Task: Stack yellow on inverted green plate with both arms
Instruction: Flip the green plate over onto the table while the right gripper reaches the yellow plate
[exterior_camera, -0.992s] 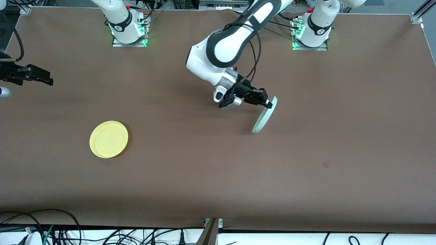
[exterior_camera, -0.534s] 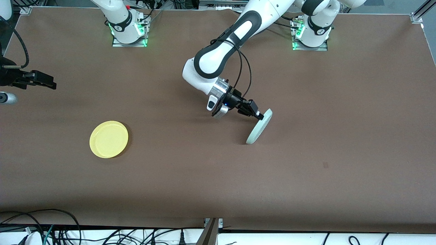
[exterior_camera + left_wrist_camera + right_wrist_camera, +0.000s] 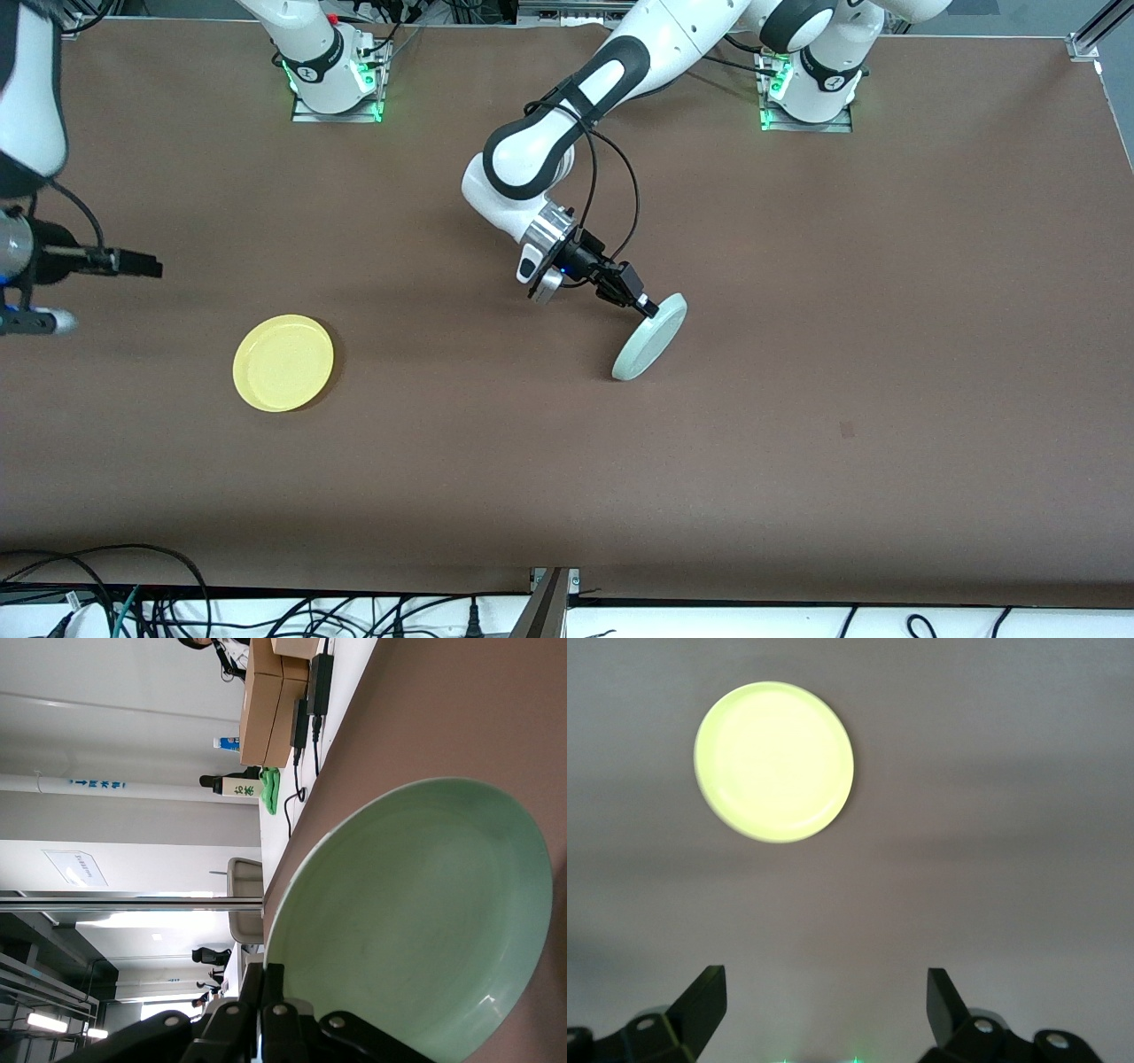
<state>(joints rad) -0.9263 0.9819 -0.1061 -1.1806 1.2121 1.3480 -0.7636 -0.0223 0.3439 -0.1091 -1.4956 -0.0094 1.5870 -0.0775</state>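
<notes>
My left gripper point(image 3: 649, 307) pinches the tilted green plate point(image 3: 649, 337) mid-flip at frame centre, the right gripper point(image 3: 824, 1001) hangs spread at left; yellow point(image 3: 283, 362) remains unstacked.

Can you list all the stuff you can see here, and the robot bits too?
yellow plate: one, bright yellow, flat on the table toward the right arm's end.
green plate: one, pale mint green, tilted on edge near the middle of the table, lower rim at the tabletop.
table: one, brown.
cables: several, black, along the edge nearest the front camera.
left end effector: one, black, shut on the green plate's upper rim.
right end effector: one, black, open, up over the table beside the yellow plate.
</notes>
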